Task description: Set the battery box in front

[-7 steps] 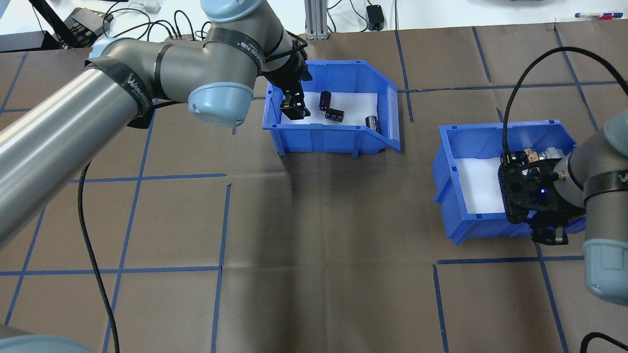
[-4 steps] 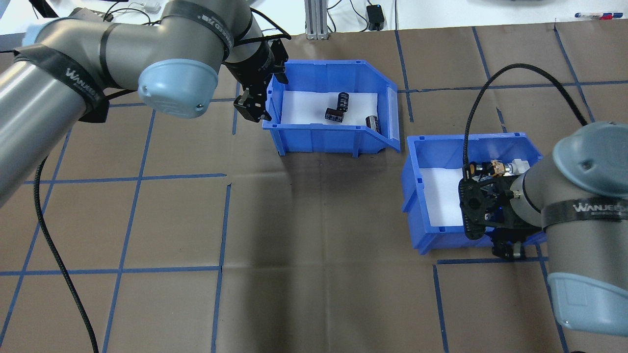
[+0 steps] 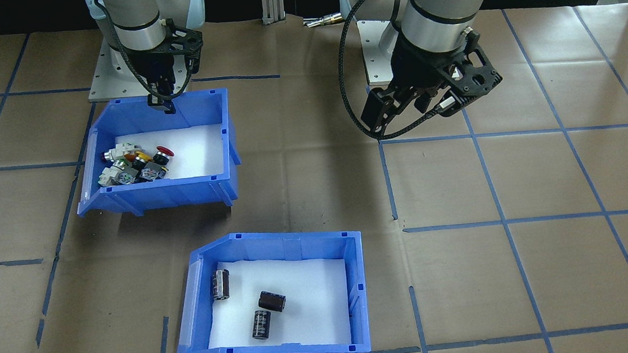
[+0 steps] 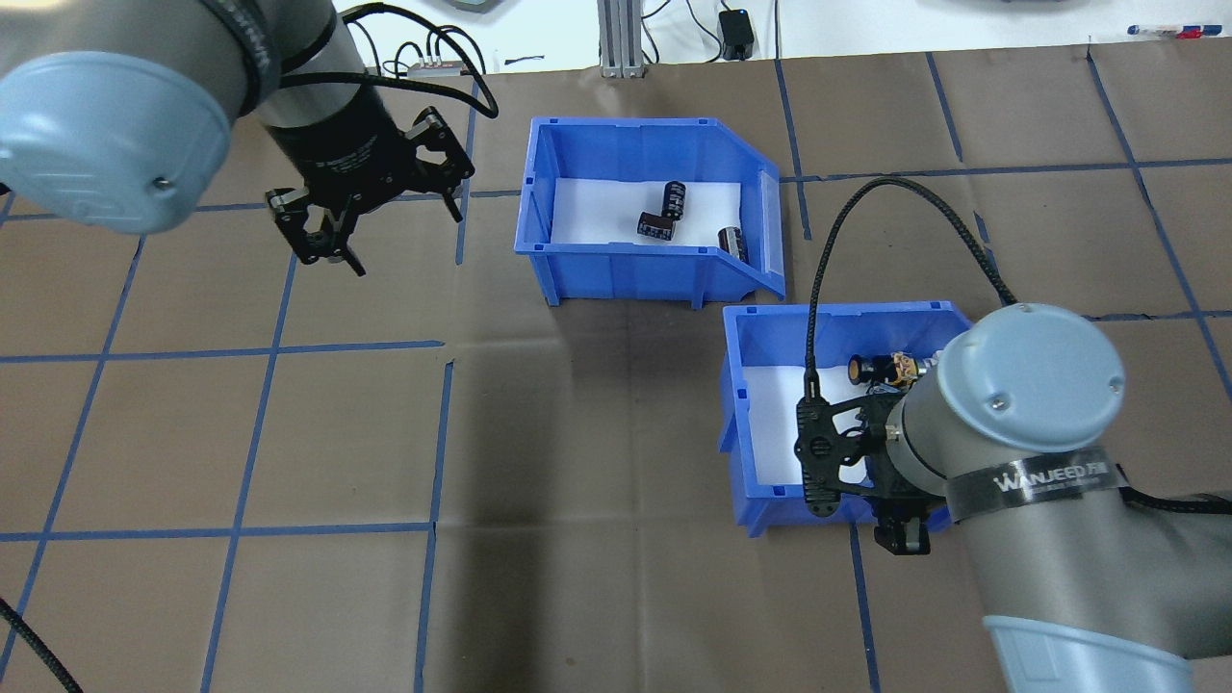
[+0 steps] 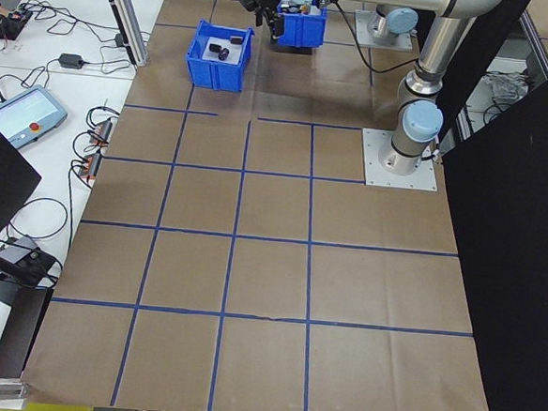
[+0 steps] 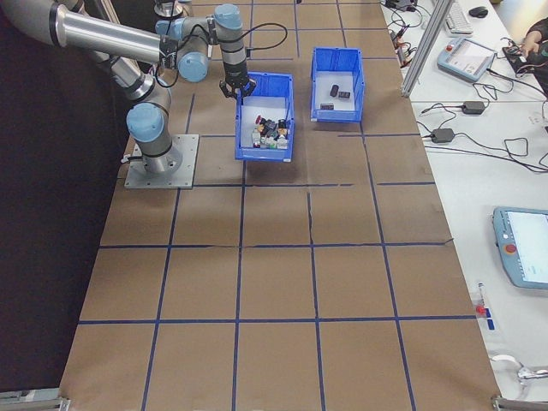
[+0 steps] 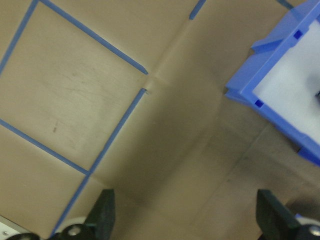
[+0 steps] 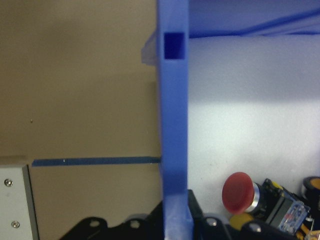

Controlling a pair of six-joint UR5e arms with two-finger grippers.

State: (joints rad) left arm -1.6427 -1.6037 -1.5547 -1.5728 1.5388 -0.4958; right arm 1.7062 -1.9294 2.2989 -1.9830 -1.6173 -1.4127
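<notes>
The battery box [image 4: 626, 262] [image 3: 272, 352], a blue bin with a sloped side, a white liner and three dark cells [image 3: 263, 312], sits on the brown table at the far middle. My left gripper [image 4: 327, 252] [image 3: 385, 114] hovers open to its left, well apart from it. In the left wrist view its fingers [image 7: 105, 212] stand wide with bare table between them and a corner of the box [image 7: 260, 97] at the right. My right gripper [image 4: 900, 539] [image 3: 162, 101] is shut on the near wall of the switch bin [image 4: 828, 313] [image 8: 172, 125].
The switch bin [image 3: 157, 200] holds colourful push-buttons [image 3: 131, 164] and its far corner stands close to the battery box's sloped corner. An aluminium post [image 4: 621, 38] and cables lie at the far table edge. Blue tape lines grid the brown table cover.
My left gripper has left the battery box's left wall and drawn away to the left. My right gripper has dragged the switch bin leftward, closer to the battery box.
</notes>
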